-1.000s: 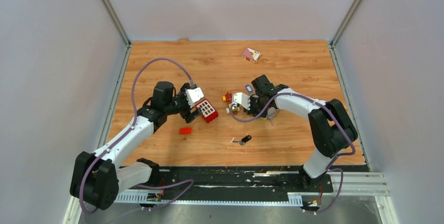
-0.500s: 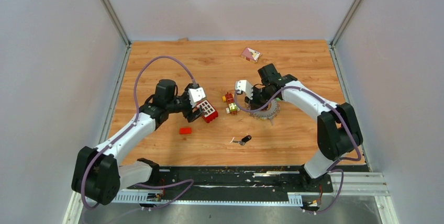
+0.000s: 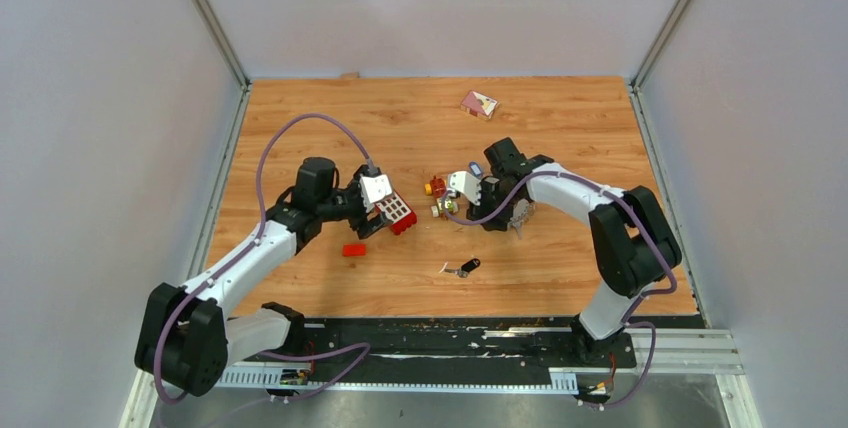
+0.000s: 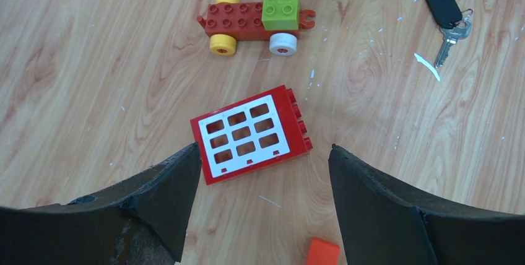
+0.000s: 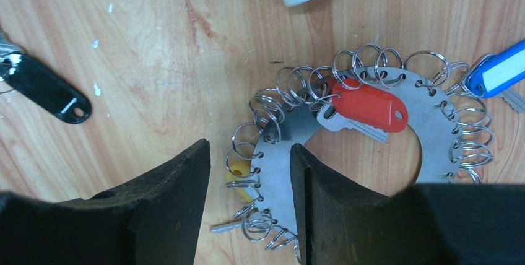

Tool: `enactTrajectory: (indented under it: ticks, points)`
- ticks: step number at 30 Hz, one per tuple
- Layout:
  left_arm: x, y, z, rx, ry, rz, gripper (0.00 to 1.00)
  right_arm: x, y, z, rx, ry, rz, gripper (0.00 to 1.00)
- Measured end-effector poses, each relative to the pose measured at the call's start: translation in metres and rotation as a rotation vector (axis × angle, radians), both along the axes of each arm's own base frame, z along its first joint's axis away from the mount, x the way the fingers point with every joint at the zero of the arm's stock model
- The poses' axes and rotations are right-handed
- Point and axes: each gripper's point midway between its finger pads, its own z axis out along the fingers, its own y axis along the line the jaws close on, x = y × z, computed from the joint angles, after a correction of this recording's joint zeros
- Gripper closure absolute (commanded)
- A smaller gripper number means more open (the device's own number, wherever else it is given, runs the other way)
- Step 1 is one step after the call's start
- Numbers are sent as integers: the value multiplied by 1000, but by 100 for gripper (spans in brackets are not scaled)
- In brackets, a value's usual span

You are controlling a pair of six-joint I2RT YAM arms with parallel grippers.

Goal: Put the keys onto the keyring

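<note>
I have the left arm and right arm both reaching inward toward mid-scene. The left pincer hangs well above the table, jaws spread wide; the right pincer hangs low, jaws parted.

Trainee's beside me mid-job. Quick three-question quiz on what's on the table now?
1. True or false: the black-headed key already hangs on the keyring.
2. What lies below the left gripper's open jaws? A toy car; B red window brick; C black-headed key.
3. Fill in: the key lying on the keyring's plate, blade over its hole, has a ___ head.
Key: 1 false, it lies apart from the ring; 2 B; 3 red, the red-headed key.
</note>
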Motion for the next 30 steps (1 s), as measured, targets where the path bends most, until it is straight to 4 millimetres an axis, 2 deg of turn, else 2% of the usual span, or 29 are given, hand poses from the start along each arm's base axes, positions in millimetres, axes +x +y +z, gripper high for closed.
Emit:
enactTrajectory:
  ticks: [5,10,24,30]
  points:
    - [0,1,1,3,-14,-2,17,7,1,-9,-16,4,-4,53]
    - [0,1,3,5,-30,-7,17,15,5,-10,-15,-5,-5,59]
    - [-2,4,-3,23,-36,-12,17,20,9,-12,-12,5,2,99]
    - [-2,4,-3,24,-37,-13,17,19,11,-8,-4,12,5,100]
